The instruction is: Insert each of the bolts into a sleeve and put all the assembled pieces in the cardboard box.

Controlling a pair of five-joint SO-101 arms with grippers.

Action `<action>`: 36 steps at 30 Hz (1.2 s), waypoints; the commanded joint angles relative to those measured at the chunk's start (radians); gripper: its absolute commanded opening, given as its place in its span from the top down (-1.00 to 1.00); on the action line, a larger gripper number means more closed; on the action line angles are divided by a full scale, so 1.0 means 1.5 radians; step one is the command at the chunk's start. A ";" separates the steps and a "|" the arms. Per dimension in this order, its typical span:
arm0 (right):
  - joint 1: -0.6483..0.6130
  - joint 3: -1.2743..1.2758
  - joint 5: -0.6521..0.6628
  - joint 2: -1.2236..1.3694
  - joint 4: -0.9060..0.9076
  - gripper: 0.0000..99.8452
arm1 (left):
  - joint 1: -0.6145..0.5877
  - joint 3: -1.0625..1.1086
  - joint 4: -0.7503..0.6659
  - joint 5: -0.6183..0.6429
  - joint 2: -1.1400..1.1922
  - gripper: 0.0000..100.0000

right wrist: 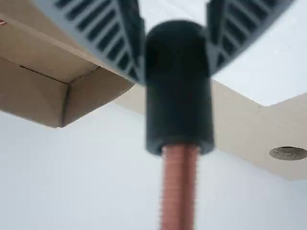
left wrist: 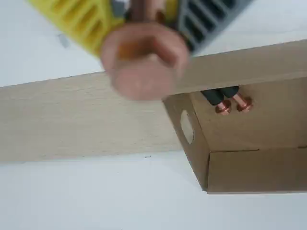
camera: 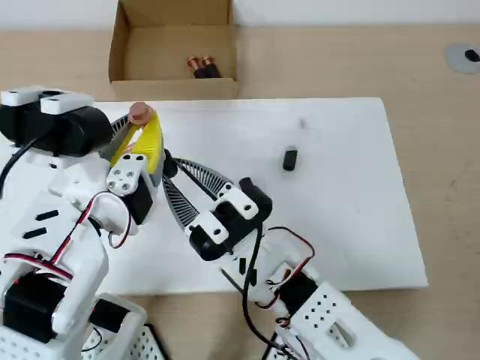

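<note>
Just in front of the cardboard box (camera: pixel 118 45), the left tool (camera: pixel 137 124), one finger ribbed yellow plastic and the other grey, is clamped on a bolt (camera: pixel 139 114) with a broad, round, copper-coloured head. Beside it, the right tool (right wrist: pixel 175 28) has its grey ribbed fingers (right wrist: pixel 96 28) closed on a smooth, black, cylindrical sleeve (right wrist: pixel 178 91). A copper threaded shaft (right wrist: pixel 178 187) sticks out of the sleeve's end; whether it belongs to that same bolt I cannot tell. Two assembled pieces (camera: pixel 202 67) lie side by side inside the box. A loose sleeve (camera: pixel 290 159) lies alone on the white board (camera: pixel 337 225) covering the wooden tabletop (camera: pixel 442 150).
</note>
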 commanded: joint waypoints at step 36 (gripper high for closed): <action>-0.010 -0.009 0.030 -0.020 0.024 0.98 | -0.089 -0.075 0.109 0.037 0.001 0.73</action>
